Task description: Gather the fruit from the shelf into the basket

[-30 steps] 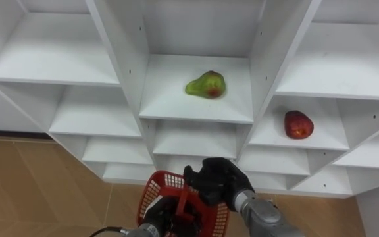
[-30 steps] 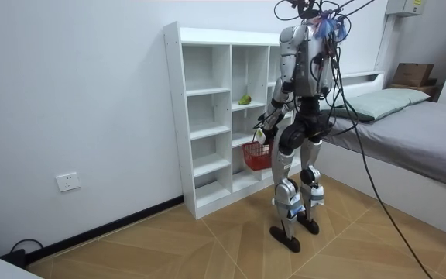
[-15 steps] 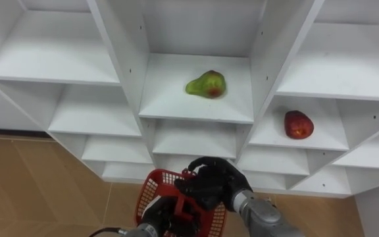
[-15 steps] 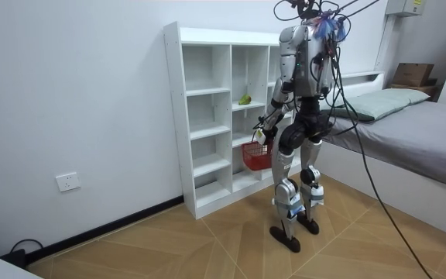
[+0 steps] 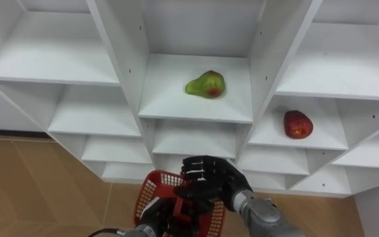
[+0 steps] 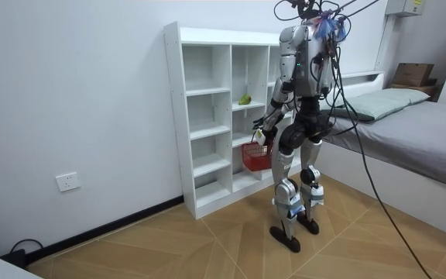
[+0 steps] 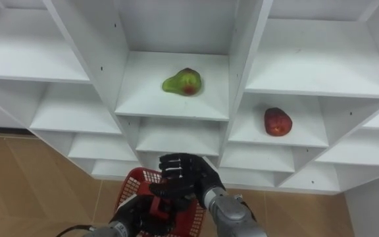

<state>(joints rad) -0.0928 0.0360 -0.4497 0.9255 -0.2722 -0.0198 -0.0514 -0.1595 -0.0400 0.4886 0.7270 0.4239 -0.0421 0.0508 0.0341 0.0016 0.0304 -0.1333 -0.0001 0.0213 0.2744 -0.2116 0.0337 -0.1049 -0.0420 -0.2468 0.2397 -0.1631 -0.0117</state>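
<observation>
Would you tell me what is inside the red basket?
In the red basket, bare mesh shows at its left wall; the right hand and left hand cover the rest.

R robot hand (image 5: 208, 183) fwd, splayed; L robot hand (image 5: 154, 216) round basket handle (image 5: 177, 209)

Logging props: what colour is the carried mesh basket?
Red plastic mesh basket, clearest in the left eye view.
</observation>
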